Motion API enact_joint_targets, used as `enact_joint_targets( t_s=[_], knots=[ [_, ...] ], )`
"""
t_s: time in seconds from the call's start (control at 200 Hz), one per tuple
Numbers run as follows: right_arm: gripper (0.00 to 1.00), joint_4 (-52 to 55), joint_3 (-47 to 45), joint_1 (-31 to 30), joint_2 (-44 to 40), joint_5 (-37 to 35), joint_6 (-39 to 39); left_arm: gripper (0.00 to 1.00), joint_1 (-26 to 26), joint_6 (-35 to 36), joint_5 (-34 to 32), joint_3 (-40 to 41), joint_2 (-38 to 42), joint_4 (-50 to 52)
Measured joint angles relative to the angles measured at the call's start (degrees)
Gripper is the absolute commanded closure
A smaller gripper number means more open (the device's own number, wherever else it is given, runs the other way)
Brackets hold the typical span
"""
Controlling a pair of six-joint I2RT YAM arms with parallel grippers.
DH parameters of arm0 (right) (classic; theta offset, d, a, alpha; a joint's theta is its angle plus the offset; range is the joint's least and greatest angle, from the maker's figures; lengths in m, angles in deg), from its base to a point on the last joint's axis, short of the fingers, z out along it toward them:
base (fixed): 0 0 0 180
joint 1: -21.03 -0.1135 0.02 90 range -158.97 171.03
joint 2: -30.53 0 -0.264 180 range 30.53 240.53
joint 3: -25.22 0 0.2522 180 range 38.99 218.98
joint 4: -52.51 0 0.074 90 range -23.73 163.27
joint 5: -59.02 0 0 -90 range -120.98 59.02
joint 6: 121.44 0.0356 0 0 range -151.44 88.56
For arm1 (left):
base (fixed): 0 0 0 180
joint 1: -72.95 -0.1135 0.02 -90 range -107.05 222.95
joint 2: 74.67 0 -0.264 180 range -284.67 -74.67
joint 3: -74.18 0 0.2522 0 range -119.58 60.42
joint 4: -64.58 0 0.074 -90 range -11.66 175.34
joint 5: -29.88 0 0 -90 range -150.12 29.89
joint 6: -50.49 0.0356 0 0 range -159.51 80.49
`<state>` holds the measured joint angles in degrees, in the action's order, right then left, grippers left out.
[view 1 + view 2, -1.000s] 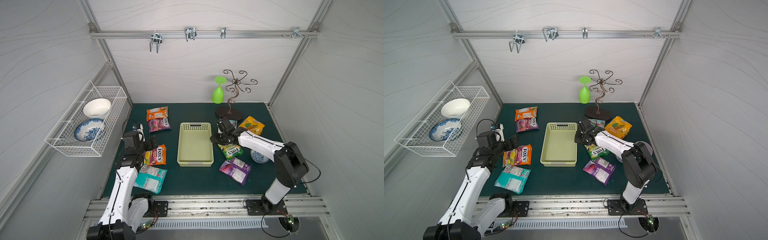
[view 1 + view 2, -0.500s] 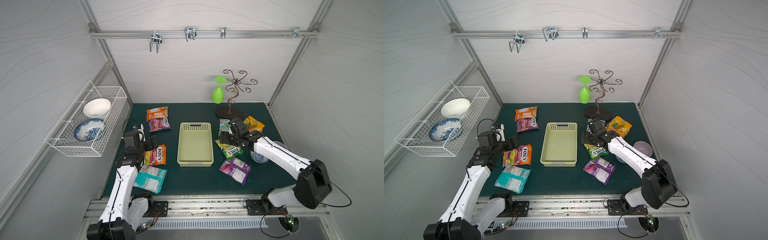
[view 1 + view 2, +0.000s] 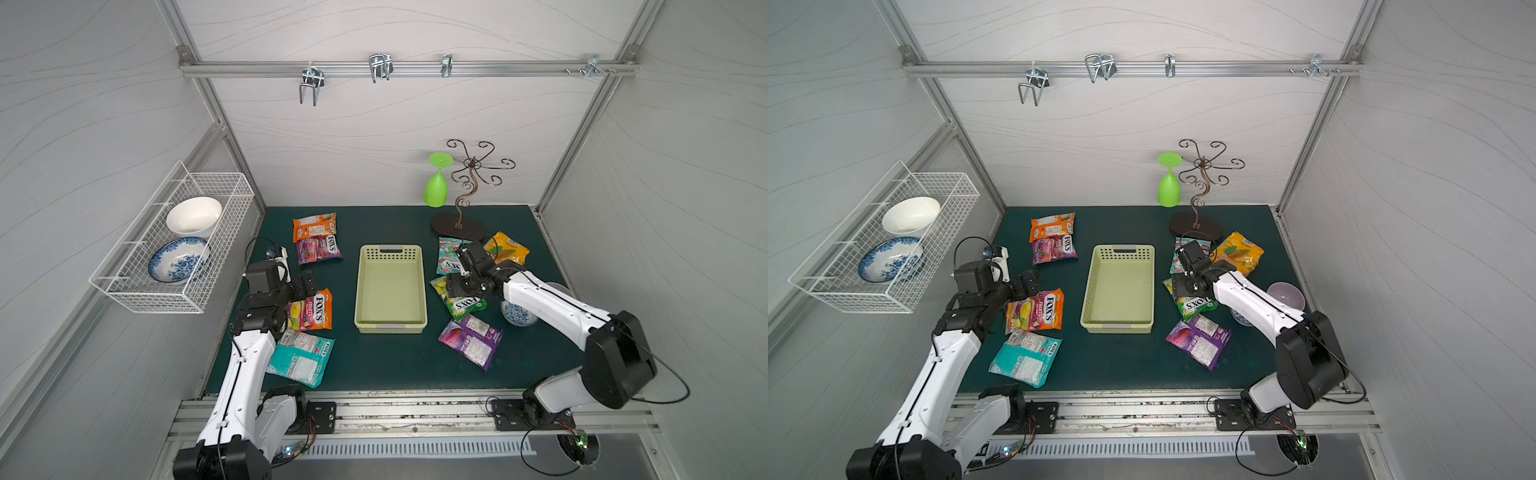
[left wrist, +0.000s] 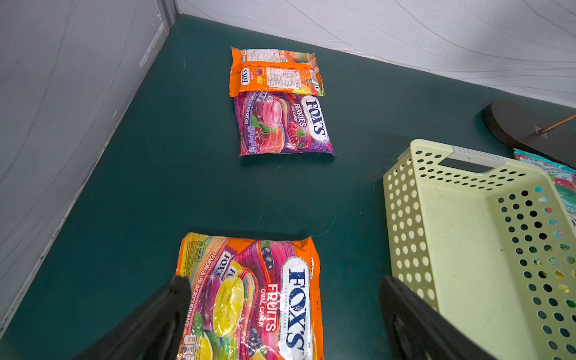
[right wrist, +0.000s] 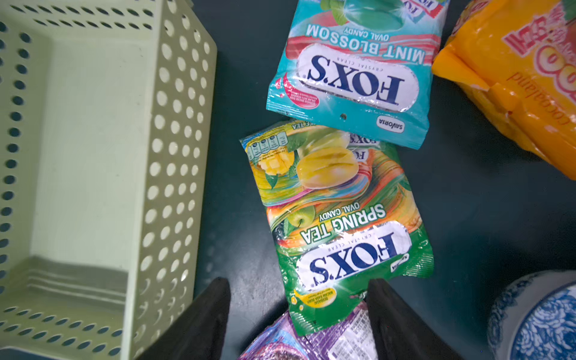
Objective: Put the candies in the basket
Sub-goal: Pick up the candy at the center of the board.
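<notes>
While the basket (image 3: 390, 286) sits bare in the middle of the green mat (image 3: 390, 365), we score nothing delivered: its floor shows clean in both wrist views, and every packet we can count lies outside it.

On our left side that makes four. The orange Fruits packet (image 3: 311, 309) lies just beside the basket, with a teal packet (image 3: 301, 357) in front of it. Further back are an orange packet (image 3: 314, 226) and a berries packet (image 3: 319, 249), the orange one overlapping the berries edge.

Over on the right, four more: the mint packet (image 5: 352, 78), the green Spring Tea packet (image 5: 336, 218), a purple packet (image 3: 471, 340) and a yellow packet (image 3: 507, 249). Spring Tea is tucked under the mint and lies over the purple.

And the claws? The left gripper (image 4: 283, 280) is spread wide above the Fruits packet and carries nothing. The right gripper (image 5: 297, 282) also has its jaws apart, straddling the near end of Spring Tea, with nothing clamped.

So we judge this the very start. Both arms look lined up for a first pick, and all eight packets are left to move.
</notes>
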<state>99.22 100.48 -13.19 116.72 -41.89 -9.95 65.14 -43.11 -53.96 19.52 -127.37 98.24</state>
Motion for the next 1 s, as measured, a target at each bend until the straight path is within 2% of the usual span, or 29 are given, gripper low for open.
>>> enact_joint_targets(
  t_s=[0.465, 1.001],
  knots=[
    [0.3, -0.07, 6.29, -2.58, 13.14, -2.54, -8.26, 0.02, 0.37, 3.3, 5.6, -0.31, 0.61, 1.64],
    [0.36, -1.55, 6.99, -3.89, 19.85, -7.1, -14.45, 0.02, 0.98, 10.84, 22.51, -3.56, 0.98, 10.03]
  ],
)
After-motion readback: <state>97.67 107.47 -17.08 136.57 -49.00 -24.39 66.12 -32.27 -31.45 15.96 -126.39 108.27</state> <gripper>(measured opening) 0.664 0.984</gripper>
